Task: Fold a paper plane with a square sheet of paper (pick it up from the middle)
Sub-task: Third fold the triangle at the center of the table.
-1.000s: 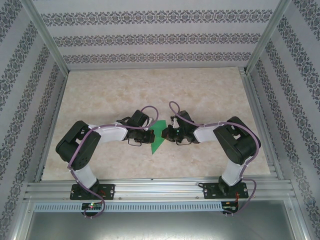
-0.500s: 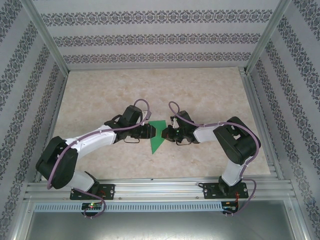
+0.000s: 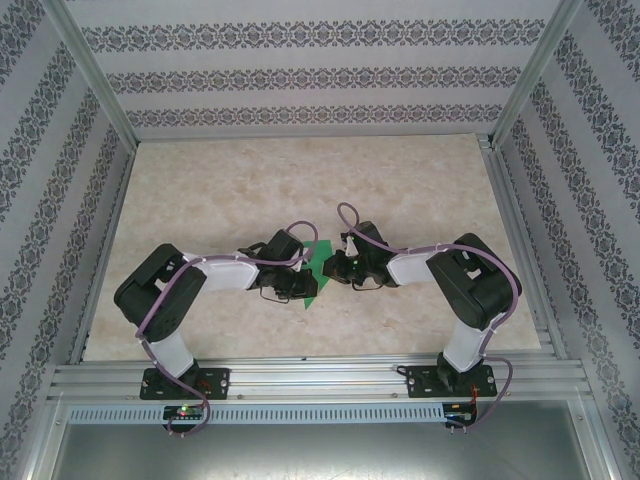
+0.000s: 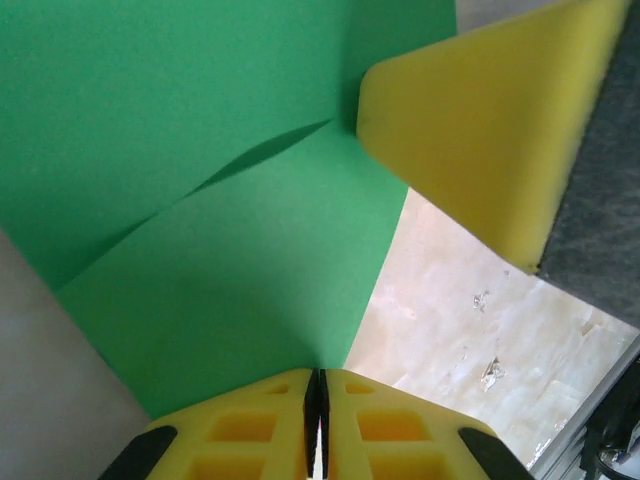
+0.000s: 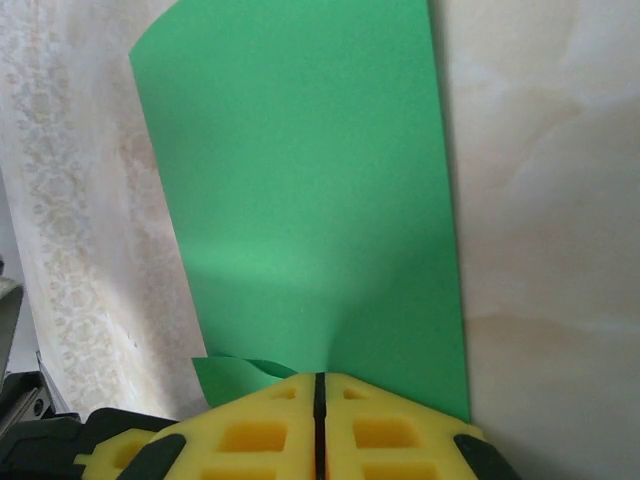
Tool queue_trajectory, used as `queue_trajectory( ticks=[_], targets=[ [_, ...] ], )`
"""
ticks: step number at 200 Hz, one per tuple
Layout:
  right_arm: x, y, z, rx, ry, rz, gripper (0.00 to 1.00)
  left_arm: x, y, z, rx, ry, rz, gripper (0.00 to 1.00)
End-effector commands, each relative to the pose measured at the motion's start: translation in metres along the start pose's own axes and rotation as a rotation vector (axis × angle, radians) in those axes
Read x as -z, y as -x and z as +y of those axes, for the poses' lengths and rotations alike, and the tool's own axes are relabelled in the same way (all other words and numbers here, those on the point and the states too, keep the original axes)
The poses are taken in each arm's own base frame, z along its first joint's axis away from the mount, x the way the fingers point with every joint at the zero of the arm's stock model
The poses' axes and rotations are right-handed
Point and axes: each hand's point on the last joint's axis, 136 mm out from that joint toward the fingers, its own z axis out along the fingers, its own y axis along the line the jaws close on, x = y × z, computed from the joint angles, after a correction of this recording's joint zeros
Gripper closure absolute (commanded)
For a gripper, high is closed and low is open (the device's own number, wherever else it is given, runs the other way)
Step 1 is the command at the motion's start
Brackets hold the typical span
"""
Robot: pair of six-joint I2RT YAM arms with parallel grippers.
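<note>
Fold in progress: paper (image 5: 300, 200) is held down on the table (image 3: 300, 180) at its centre, between the 2 arms. 1 side, beside a creased flap, is pressed down by the closed left gripper (image 4: 318, 375); the opposite side is pressed down by the closed right gripper (image 5: 318, 380). For a clean crease, firm holds, a taut sheet and aligned edges are advised before the fold is pressed flat

Left end effector (image 4: 318, 378) pressed on creased green paper (image 4: 230, 270), another yellow finger (image 4: 480, 130) above
</note>
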Motion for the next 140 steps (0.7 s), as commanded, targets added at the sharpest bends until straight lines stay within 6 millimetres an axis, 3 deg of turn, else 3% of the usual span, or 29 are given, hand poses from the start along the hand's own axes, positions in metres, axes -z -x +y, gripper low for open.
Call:
queue_trajectory(
  ticks=[1,51,88,112,140],
  targets=[
    [-0.002,-0.008,-0.032,-0.035,-0.119,0.008,0.9,-0.004,-0.002,0.022,0.019,0.084,-0.008,0.86],
    [0.012,-0.002,0.017,0.051,0.007,-0.004,0.86,-0.002,-0.003,0.022,-0.005,0.088,-0.003,0.86],
    [0.015,-0.009,0.034,0.073,0.067,0.01,0.88,0.0,0.0,0.017,-0.025,0.077,-0.014,0.87],
    [0.006,-0.016,0.033,0.062,0.066,0.034,0.9,0.0,0.001,0.016,-0.026,0.071,-0.017,0.86],
    [-0.004,-0.015,0.012,0.022,0.011,0.026,0.92,0.001,0.002,0.015,-0.027,0.068,-0.023,0.86]
  ],
)
